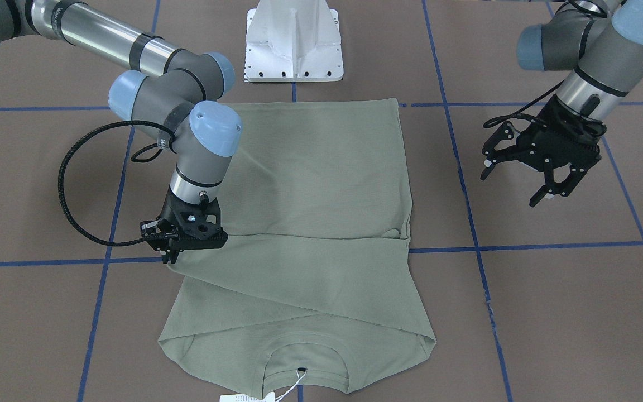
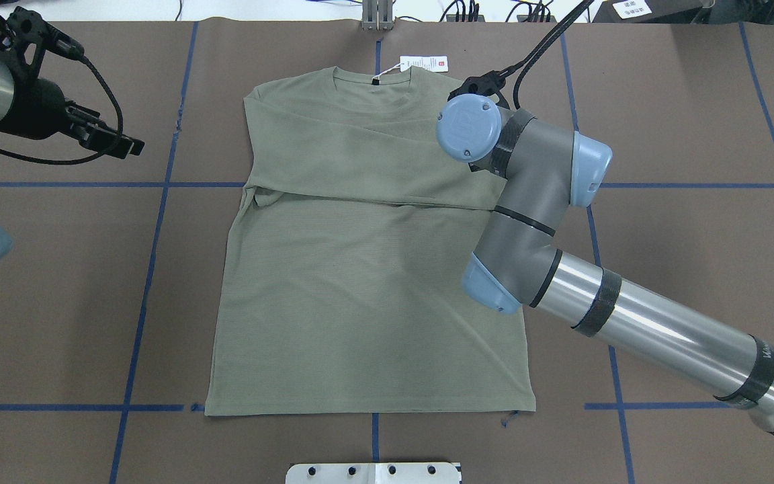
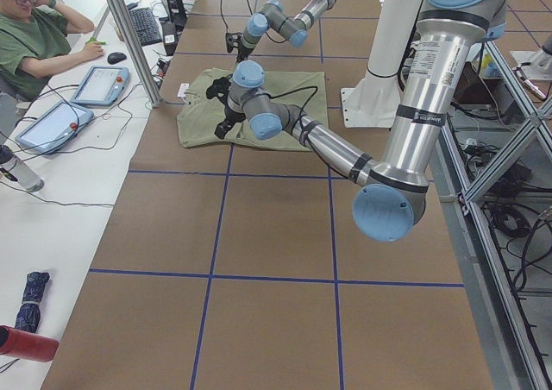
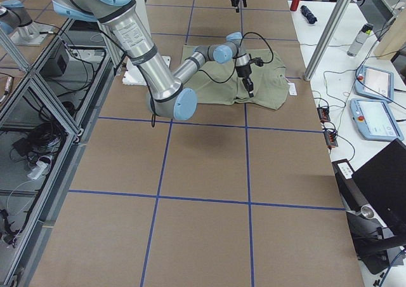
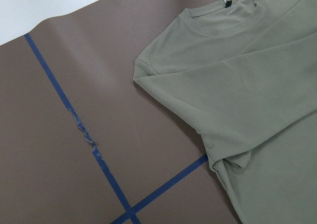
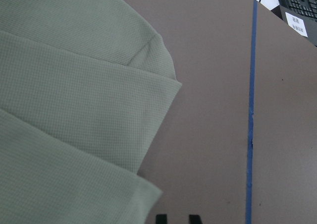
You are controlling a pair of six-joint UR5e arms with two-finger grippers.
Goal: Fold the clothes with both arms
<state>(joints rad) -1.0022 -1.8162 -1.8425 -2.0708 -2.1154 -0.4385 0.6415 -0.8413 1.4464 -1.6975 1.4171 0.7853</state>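
The sage-green shirt (image 1: 321, 184) (image 2: 360, 282) lies flat on the brown table, with its neck away from the robot's base and its sleeves folded across the chest. A white hang tag (image 2: 424, 63) sticks out at the collar. My right gripper (image 1: 169, 255) is low at the folded sleeve's outer edge and looks shut. In the right wrist view its black fingertips (image 6: 159, 218) sit just off the cloth (image 6: 74, 110), holding nothing. In the overhead view the wrist hides it. My left gripper (image 1: 514, 184) (image 2: 115, 141) hangs open above bare table, well clear of the shirt (image 5: 247, 85).
The white base pedestal (image 1: 293, 44) stands just behind the shirt's hem. Blue tape lines (image 2: 158, 185) grid the brown table. In the left side view, a person (image 3: 34, 36) sits at a white side desk with tablets (image 3: 99, 84).
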